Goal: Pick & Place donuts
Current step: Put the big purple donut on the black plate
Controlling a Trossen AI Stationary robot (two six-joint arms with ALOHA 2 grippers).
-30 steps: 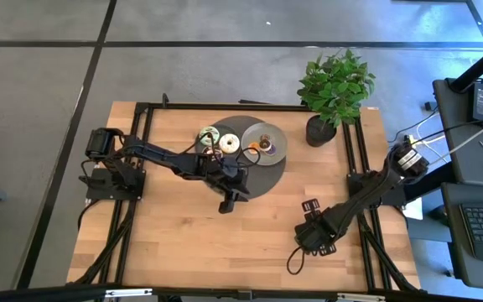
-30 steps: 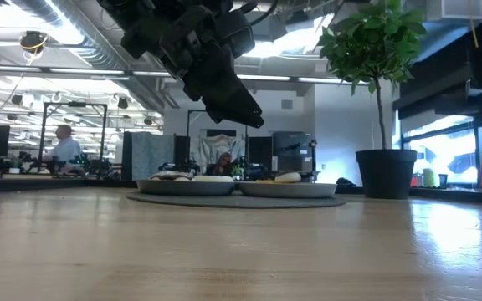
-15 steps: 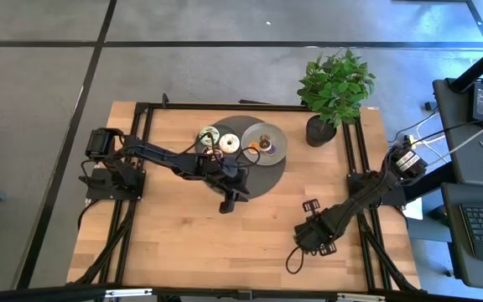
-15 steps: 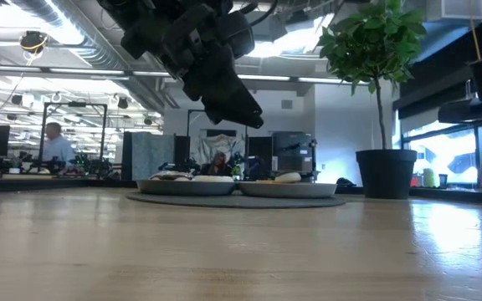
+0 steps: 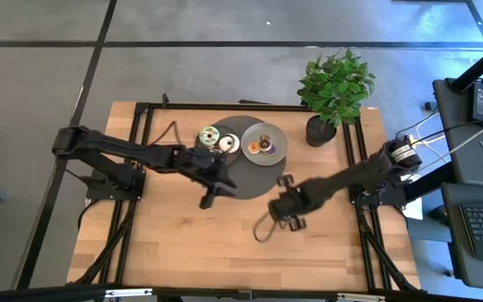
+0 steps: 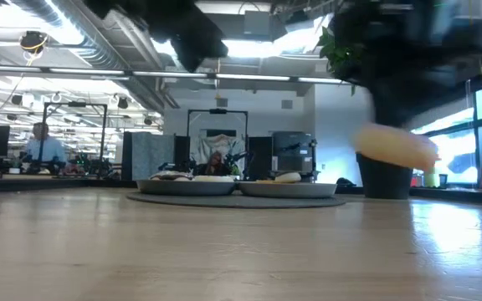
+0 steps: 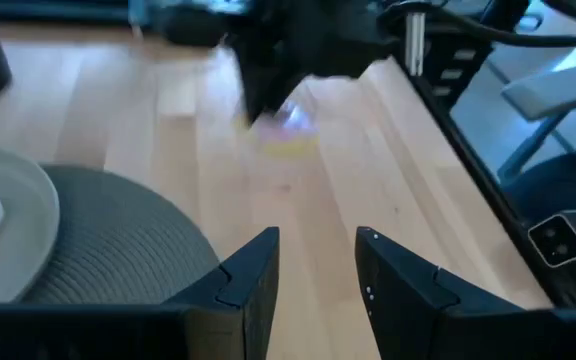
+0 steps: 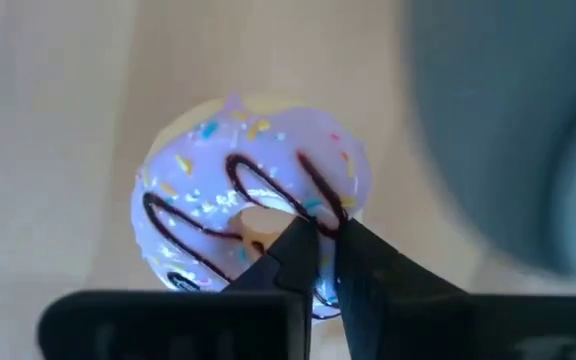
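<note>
Now holding a lavender donut with dark squiggles: right gripper, fingers pinched narrow on the ring's near edge, one finger at the hole. Seen from above over bare wood just near-right of the round dark mat, right arm stretched in from the table's right side. Same donut blurred in the low view, lifted clear of the table.

Hanging over the mat's near-left edge, left gripper, jaws partly apart and empty; fingers apart with bare wood showing between them in its own wrist view.

On the mat, two grey plates side by side. On the left plate, a white-green donut and a cream donut, touching or nearly so. On the right plate, small orange and dark donuts near its middle.

At the far right corner, a potted plant.
</note>
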